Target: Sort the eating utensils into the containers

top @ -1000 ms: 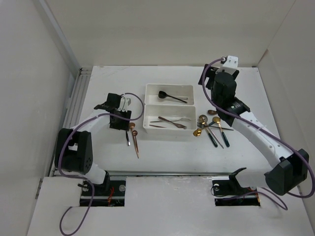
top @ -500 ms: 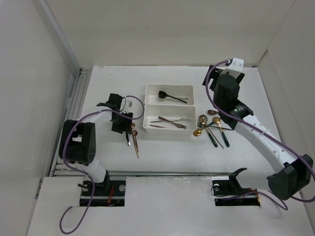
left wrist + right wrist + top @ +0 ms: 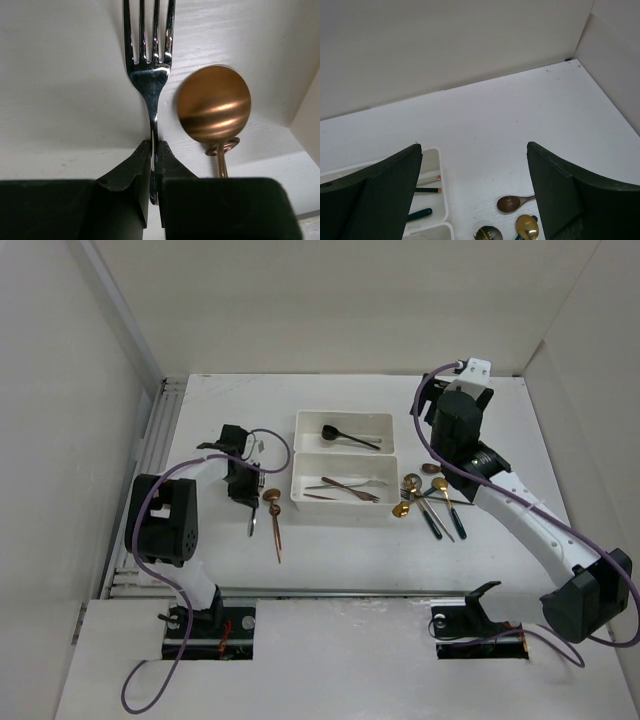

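Observation:
My left gripper (image 3: 244, 496) is low over the table, left of the two white trays, and is shut on the handle of a silver fork (image 3: 251, 525). In the left wrist view the jaws (image 3: 154, 145) pinch the fork (image 3: 150, 75), whose tines point away. A copper spoon (image 3: 214, 102) lies just right of it, also seen from above (image 3: 273, 525). The far tray (image 3: 305, 425) holds a black spoon (image 3: 340, 432). The near tray (image 3: 300, 490) holds several utensils. My right gripper (image 3: 455, 410) is raised, open and empty (image 3: 474, 146).
A cluster of gold, copper and green-handled utensils (image 3: 430, 502) lies right of the near tray; a brown spoon (image 3: 510, 203) and a gold spoon (image 3: 527, 225) show below my right gripper. The far tray's corner (image 3: 434, 157) is at lower left. White walls enclose the table.
My left arm's elbow has swung right and the gripper has shifted slightly near and left onto the fork, whose tine end moved a little left. The right wrist shifted slightly.

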Controlling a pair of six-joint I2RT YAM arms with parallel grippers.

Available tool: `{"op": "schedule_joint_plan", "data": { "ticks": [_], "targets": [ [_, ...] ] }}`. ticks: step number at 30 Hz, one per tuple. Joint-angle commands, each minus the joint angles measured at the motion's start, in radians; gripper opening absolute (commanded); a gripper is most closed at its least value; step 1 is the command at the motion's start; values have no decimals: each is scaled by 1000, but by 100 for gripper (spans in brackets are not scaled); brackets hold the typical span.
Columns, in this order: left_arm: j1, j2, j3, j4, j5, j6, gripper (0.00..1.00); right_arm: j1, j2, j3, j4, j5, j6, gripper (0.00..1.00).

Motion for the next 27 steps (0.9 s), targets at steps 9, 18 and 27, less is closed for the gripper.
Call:
{"op": "schedule_joint_plan", "data": {
  "ticks": [9,18,27],
  "targets": [
    [69,-18,185,39,-325,175,0,-27,16,50,16,7,-12,90],
    [-219,-162,360,119,-305,434,0,-73,37,68,26,-33,19,90],
    [-514,-129,302,173,-203,582,0,-118,-6,-1,45,-102,28,90]
  ]
}}
